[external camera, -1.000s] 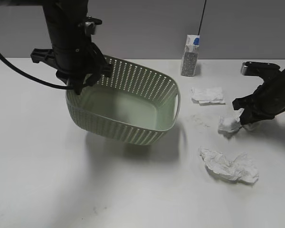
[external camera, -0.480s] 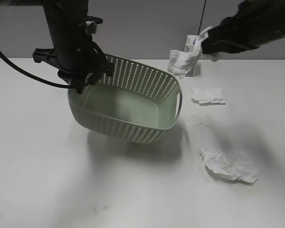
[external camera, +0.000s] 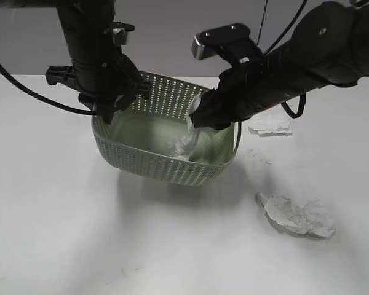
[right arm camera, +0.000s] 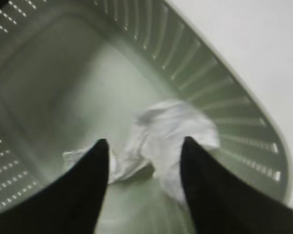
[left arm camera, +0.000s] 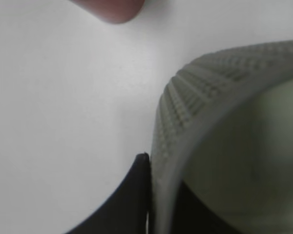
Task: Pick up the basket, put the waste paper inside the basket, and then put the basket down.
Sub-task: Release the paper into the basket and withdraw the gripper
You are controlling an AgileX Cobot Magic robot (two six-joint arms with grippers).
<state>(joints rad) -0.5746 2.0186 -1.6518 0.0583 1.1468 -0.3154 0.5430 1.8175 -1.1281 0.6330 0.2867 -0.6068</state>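
Swung left since half a second ago: right gripper (external camera: 200, 120) now over the basket (external camera: 166, 163), jaws spread, paper let go. Left gripper (external camera: 104, 104) clamped on basket's left rim, basket held tilted. One waste paper piece (right arm camera: 161, 134) inside; flat piece (external camera: 269, 125) and crumpled piece (external camera: 295, 215) on table (external camera: 49, 215).

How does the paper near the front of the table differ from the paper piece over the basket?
The front paper lies on the table, clear of both grippers; the other piece is inside the basket, under the right gripper. The front paper looks wide and spread out; the basket piece looks bunched and blurred. Both are crumpled and white.
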